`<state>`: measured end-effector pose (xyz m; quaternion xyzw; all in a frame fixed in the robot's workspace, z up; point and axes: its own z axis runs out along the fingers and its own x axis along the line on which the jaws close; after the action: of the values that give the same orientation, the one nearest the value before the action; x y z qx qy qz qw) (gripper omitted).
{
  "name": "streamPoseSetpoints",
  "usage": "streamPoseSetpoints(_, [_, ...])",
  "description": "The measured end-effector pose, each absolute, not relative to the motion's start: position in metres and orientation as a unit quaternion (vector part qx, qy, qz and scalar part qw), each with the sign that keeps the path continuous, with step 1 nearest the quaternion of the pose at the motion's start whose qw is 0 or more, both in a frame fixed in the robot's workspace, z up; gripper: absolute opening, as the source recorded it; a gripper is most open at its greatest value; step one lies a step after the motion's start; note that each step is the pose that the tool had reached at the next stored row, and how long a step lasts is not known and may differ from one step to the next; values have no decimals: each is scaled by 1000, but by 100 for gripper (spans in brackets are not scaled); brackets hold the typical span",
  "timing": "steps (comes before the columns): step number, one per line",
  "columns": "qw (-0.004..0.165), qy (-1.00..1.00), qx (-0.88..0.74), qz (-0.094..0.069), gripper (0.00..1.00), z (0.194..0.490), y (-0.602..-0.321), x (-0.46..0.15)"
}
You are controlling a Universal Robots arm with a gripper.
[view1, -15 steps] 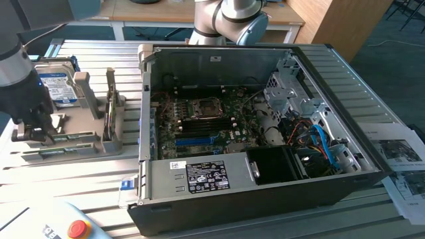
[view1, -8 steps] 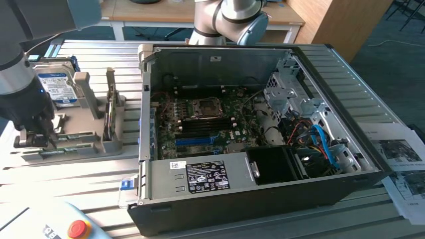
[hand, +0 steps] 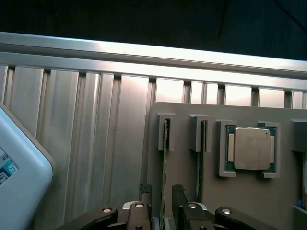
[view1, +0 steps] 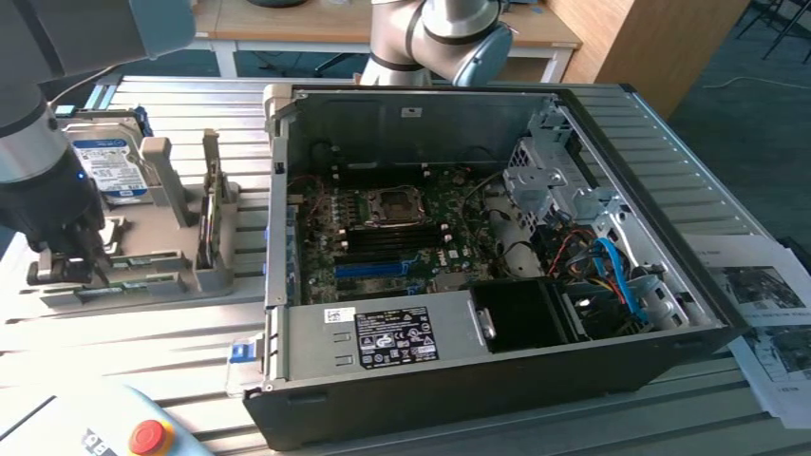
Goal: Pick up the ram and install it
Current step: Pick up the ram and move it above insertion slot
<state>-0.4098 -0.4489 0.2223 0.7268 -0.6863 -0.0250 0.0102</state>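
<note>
While a pale rounded box (hand: pixel 19 177) sits cut off at the picture's edge, the gripper (hand: pixel 161 194) straddles the ram (hand: pixel 166 143) with jaws apart; the ram stands edge-on in a gray tray (hand: pixel 181 163) slot, its chips hidden, near a pocketed processor chip (hand: pixel 252 148).

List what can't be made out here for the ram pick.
- Wrist view: the ram stands edge-on in the fixture, so its chip face is hidden; its near end is cut off by the picture's edge at the open gripper.
- Exterior view: the arm hides whether the gripper touches the ram.
- Exterior view: the motherboard slots are too small to tell free from filled.
</note>
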Motion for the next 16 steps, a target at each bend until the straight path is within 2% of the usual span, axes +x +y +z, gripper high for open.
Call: streamPoseSetpoints(16, [11, -686, 727, -26, 31, 222, -449, -388])
